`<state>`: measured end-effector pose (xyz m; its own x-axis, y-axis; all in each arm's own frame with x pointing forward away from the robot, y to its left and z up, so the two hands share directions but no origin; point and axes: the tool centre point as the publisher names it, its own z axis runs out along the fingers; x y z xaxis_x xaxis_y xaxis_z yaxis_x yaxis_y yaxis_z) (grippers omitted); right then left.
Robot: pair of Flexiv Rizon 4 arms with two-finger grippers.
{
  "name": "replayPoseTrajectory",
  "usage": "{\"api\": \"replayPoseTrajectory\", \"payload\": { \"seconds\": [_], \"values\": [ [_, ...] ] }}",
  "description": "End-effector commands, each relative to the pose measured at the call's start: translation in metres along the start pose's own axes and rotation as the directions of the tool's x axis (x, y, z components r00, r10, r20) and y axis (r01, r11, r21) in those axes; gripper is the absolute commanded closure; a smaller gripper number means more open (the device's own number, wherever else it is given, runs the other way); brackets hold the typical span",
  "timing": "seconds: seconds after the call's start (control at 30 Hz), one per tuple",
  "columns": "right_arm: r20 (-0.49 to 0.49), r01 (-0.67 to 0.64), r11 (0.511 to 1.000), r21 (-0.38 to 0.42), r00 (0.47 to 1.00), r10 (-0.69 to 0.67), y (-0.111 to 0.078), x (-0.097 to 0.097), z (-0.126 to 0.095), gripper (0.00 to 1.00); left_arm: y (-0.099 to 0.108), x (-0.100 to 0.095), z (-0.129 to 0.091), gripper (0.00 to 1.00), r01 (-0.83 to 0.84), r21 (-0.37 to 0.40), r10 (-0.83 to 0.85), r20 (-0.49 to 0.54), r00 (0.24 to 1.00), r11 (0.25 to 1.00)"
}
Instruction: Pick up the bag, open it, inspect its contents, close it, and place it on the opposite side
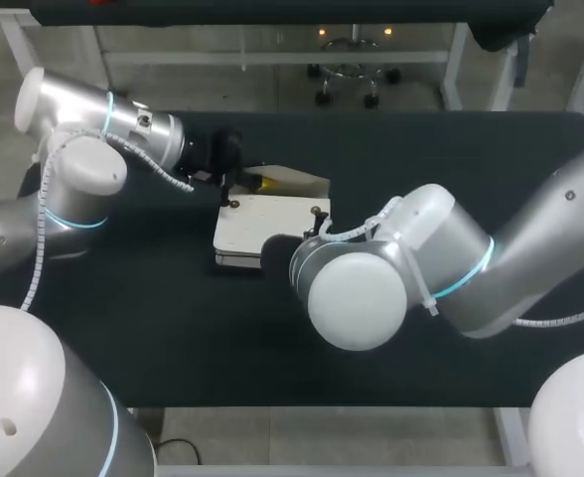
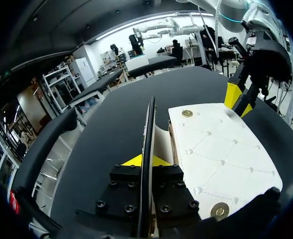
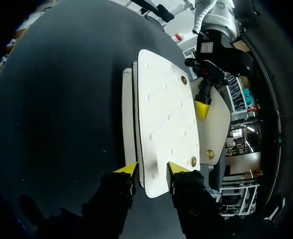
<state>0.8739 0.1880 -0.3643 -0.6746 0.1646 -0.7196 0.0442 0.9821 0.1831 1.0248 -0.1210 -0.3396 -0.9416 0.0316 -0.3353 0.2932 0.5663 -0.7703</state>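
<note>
Looking down on the black table (image 1: 451, 149), I see the white quilted bag (image 1: 267, 227) lying flat near the middle. Its flap (image 1: 294, 181) is lifted open at the far edge, so the tan lining shows. My left gripper (image 2: 146, 162) comes in from the left and is clamped on that flap. From its wrist camera the flap runs edge-on as a thin dark line straight between the two yellow tips, with the bag's quilted body just beside it. Two brass snap studs (image 2: 187, 113) sit on the white panel, one near each end. My right gripper (image 3: 153, 169) is at the opposite end of the bag. Its fingers straddle the end of the white panel, one yellow tip against each side, so I read it as closed on the bag's body. From the right wrist camera, the left gripper's yellow tip rests on the flap ahead, past the quilted panel. Both arms meet over the bag, the right wrist hiding part of it from above.
</note>
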Motion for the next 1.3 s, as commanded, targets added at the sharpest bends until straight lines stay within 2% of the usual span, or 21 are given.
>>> {"api": "replayPoseTrajectory", "payload": {
  "seconds": [0.03, 0.5, 0.63, 0.87, 1.03, 1.3],
  "values": [
    [0.007, 0.003, 1.000, -0.015, 1.000, -0.003, -0.001, 0.003, 0.008, 0.64, 0.002, -0.003, 0.002, 1.00, 0.001, 0.006, -0.001, -0.011, 1.000, 1.000],
    [0.037, -0.013, 1.000, -0.009, 0.999, 0.013, -0.004, 0.004, 0.014, 0.68, 0.010, -0.005, 0.007, 1.00, 0.022, 0.005, -0.022, -0.050, 0.999, 1.000],
    [0.043, -0.023, 1.000, -0.012, 0.999, 0.023, -0.006, 0.003, 0.014, 0.76, 0.012, -0.005, 0.009, 1.00, 0.022, 0.003, -0.022, -0.060, 0.998, 1.000],
    [0.063, -0.028, 0.999, -0.016, 0.998, 0.029, -0.005, 0.000, 0.012, 0.82, 0.013, -0.005, 0.012, 1.00, 0.021, -0.001, -0.021, -0.075, 0.997, 1.000],
    [0.069, -0.031, 0.999, -0.019, 0.997, 0.032, -0.005, -0.001, 0.011, 1.00, 0.011, -0.004, 0.012, 1.00, 0.012, -0.001, -0.013, -0.072, 0.997, 1.000],
    [0.070, -0.032, 0.999, -0.019, 0.997, 0.034, -0.006, -0.001, 0.011, 1.00, 0.004, 0.005, 0.011, 1.00, -0.049, 0.015, 0.050, -0.051, 0.997, 0.999]
  ]
}}
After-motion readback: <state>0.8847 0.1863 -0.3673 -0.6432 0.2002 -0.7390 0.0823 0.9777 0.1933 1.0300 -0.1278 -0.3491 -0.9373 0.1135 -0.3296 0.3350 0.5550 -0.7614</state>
